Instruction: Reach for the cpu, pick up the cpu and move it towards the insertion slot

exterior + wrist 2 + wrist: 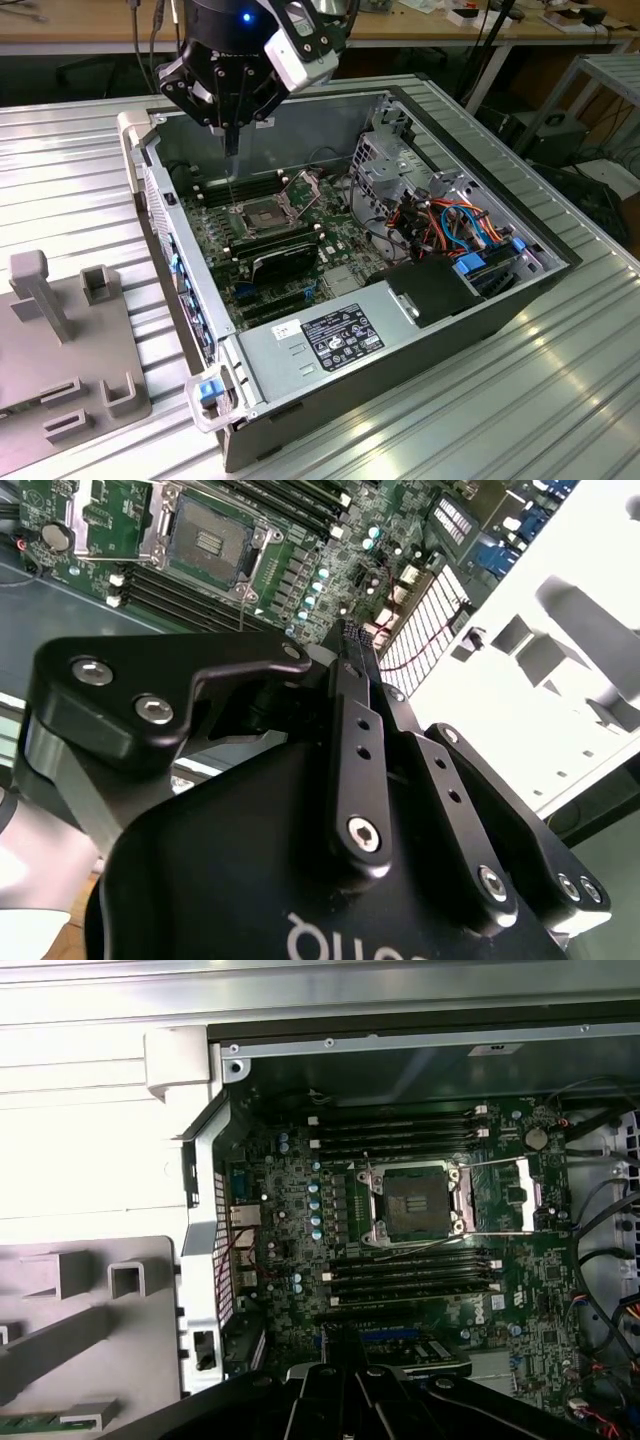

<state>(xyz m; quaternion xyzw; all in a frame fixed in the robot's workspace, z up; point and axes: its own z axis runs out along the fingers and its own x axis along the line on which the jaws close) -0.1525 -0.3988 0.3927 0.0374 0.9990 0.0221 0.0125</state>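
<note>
My gripper point(232, 150), jaws drawn narrow, hangs above the empty insertion slot point(262, 212) in the open computer case point(300, 125); I cannot make out the cpu, a light, stiff, fragile chip I'd judge best pinched by its edges.

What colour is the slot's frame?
Silvery, around a dark centre; the slot shows best in the first wrist view.

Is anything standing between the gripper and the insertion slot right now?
Nothing visible does. The gripper hangs above the open case, and the insertion slot lies uncovered below it, slightly toward the exterior view's right.
</note>
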